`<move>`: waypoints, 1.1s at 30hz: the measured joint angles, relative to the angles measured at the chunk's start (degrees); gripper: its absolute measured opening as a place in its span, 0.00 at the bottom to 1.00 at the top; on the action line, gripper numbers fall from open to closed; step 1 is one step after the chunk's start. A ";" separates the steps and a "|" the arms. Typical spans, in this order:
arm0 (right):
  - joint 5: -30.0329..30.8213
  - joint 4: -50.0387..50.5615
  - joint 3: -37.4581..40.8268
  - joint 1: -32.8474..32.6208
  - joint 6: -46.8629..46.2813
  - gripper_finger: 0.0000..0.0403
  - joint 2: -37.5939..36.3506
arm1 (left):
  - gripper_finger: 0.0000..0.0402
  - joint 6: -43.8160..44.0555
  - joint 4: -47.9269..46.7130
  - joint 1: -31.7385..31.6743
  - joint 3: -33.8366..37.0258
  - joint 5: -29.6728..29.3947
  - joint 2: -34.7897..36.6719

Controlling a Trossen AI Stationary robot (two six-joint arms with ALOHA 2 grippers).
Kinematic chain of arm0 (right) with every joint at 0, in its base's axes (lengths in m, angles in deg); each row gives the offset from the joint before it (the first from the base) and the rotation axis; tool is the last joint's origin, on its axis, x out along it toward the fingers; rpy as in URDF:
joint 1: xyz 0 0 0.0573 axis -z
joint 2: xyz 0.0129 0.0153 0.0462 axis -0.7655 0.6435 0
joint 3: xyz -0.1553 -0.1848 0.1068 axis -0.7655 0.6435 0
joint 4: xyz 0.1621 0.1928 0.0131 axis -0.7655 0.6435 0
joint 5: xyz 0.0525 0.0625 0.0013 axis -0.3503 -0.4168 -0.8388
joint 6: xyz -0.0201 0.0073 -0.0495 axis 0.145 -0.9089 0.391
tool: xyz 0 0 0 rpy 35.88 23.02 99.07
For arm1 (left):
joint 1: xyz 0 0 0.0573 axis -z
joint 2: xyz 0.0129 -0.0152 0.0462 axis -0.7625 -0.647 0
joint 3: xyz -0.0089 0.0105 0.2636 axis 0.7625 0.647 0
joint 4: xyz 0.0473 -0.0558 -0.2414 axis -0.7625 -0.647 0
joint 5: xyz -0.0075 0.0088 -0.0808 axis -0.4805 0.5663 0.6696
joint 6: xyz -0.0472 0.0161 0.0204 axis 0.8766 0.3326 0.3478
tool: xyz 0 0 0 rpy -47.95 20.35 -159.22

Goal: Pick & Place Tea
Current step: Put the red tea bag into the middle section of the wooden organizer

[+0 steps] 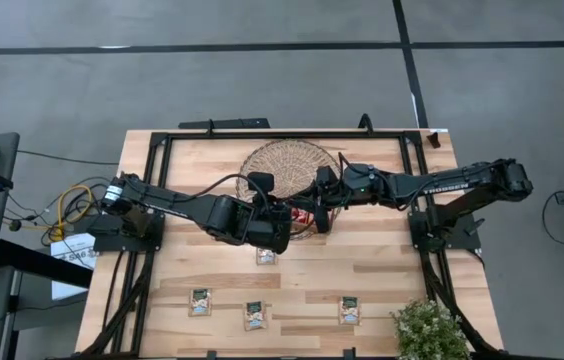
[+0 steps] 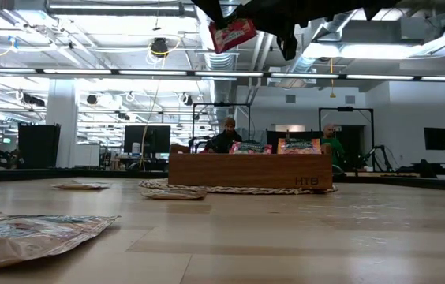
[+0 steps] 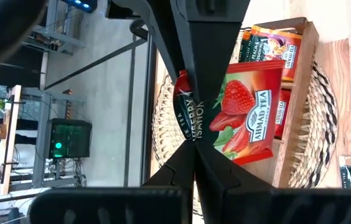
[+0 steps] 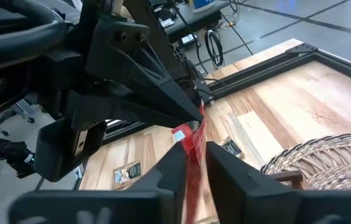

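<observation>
The left hand [image 3: 194, 146] pinches and the right hand [image 4: 193, 155] is closing on one red sachet [image 3: 244, 109], hanging tilted, above the tray [image 2: 250, 170].

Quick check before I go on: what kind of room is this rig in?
Probably an open lab or workshop floor: exposed ceiling ducts and strip lights, monitors on stands, people seated behind the wooden tray, and a grey concrete floor around the table.

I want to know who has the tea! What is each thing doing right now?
left gripper: shut on red sachet
right gripper: at the same sachet, grip unclear
red sachet: held up in the air
tray: on woven mat, holding sachets
loose sachets: four, lying flat on table
</observation>
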 joint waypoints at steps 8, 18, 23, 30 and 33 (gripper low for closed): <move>-0.47 -0.02 0.01 0.00 -0.63 0.02 0.00 | 0.00 0.00 0.04 0.02 0.00 0.04 0.02; 0.67 -0.19 0.02 -0.07 -0.52 0.00 -0.04 | 0.00 0.22 0.07 0.07 0.00 -1.64 0.04; 0.66 -0.14 0.02 0.42 -1.29 0.00 -0.04 | 0.00 0.26 -0.33 0.13 0.02 -2.05 0.19; 1.02 0.47 0.03 1.34 -2.38 0.00 -0.04 | 0.00 0.20 -1.73 0.15 0.02 -6.05 0.22; 1.02 0.19 0.07 1.60 -2.40 0.00 -0.04 | 0.00 0.27 -2.07 0.06 0.02 -5.80 0.26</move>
